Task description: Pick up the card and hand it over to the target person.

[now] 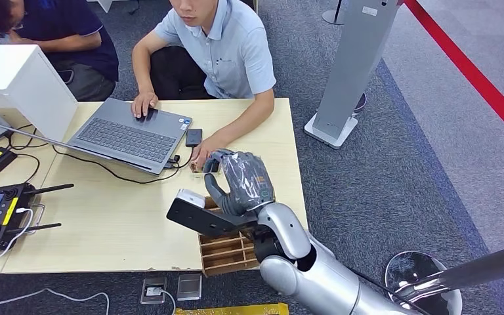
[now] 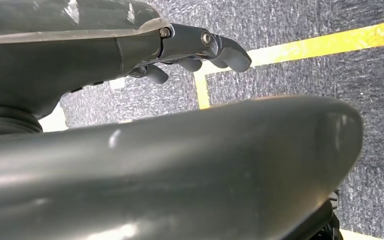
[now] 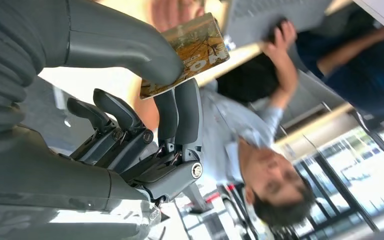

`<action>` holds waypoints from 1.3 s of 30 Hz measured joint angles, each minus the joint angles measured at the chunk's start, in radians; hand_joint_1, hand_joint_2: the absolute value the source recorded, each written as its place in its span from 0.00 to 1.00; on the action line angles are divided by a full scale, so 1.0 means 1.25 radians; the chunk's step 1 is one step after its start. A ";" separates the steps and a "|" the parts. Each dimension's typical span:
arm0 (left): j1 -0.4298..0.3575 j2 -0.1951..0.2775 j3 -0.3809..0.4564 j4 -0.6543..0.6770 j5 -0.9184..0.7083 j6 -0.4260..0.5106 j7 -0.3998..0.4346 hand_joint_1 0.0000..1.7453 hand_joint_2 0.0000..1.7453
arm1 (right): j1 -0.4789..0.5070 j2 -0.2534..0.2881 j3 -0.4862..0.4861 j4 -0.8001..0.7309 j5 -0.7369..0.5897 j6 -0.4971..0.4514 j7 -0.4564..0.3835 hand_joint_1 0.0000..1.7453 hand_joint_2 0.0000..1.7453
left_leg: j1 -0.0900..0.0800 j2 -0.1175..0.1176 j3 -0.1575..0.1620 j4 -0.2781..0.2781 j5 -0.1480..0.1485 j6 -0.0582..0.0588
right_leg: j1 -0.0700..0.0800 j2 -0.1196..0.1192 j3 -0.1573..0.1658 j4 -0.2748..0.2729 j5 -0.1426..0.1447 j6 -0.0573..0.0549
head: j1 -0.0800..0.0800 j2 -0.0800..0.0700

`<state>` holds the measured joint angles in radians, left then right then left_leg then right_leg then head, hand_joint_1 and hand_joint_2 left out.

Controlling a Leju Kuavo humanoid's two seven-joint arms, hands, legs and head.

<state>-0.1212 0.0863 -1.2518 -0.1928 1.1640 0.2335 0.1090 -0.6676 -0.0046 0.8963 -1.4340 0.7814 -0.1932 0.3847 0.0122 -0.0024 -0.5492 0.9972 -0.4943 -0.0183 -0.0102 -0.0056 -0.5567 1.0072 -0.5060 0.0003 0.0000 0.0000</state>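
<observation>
Right hand (image 3: pixel 145 115): you see thumb and fingers pinching the card (image 3: pixel 192 52) | Card: above the table (image 1: pixel 138 216), apparently at the person's hand (image 1: pixel 203 154) | Left hand (image 2: pixel 195 50): fingers curled, holding nothing.

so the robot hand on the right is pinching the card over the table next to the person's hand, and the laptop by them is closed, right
Not quite: the laptop is open, keyboard showing, with the person's hand resting on it, as the head view shows. The rest stands: the right robot hand pinches the card between thumb and fingers over the table, next to the person's other hand.
</observation>
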 joint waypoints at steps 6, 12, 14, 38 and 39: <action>-0.003 0.003 -0.022 0.001 -0.011 -0.005 -0.009 0.00 0.00 | -0.174 0.125 0.039 0.424 -0.090 -0.035 -0.109 1.00 1.00 | 0.000 0.004 0.002 -0.001 0.000 -0.001 | 0.000 0.004 0.000 0.000 0.001 -0.001 | 0.000 0.000; -0.013 0.004 -0.040 0.000 -0.019 -0.009 -0.011 0.00 0.00 | -0.271 0.191 0.067 0.682 -0.121 -0.074 -0.148 1.00 1.00 | 0.000 0.004 0.002 -0.002 0.001 -0.001 | 0.000 0.004 0.001 0.000 0.001 -0.001 | 0.000 0.000; -0.018 0.005 -0.046 0.000 -0.023 -0.012 -0.007 0.00 0.00 | -0.284 0.196 0.079 0.730 -0.116 -0.075 -0.142 1.00 1.00 | 0.000 0.003 0.002 -0.002 0.001 -0.001 | 0.000 0.003 0.002 0.000 0.001 -0.001 | 0.000 0.000; -0.010 0.009 -0.053 0.001 -0.007 -0.019 -0.014 0.00 0.00 | -0.297 0.196 0.084 0.769 -0.145 -0.129 -0.194 0.00 1.00 | 0.000 0.000 -0.001 -0.001 0.000 -0.001 | 0.000 0.000 0.000 0.001 0.000 -0.001 | 0.000 0.000; -0.008 0.010 -0.052 0.001 -0.005 -0.019 -0.014 0.00 0.00 | -0.299 0.189 0.075 0.749 -0.156 -0.137 -0.199 0.00 1.00 | 0.000 0.000 -0.001 0.000 0.000 -0.001 | 0.000 0.000 -0.001 0.001 0.000 -0.001 | 0.000 0.000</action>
<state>-0.1316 0.0983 -1.3165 -0.1915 1.1581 0.2100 0.0911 -1.0414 0.2315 0.9907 -0.4971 0.5864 -0.3647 0.1354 0.0125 -0.0020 -0.5502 0.9969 -0.4939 -0.0193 -0.0100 -0.0060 -0.5575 1.0084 -0.5059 -0.0005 0.0000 0.0000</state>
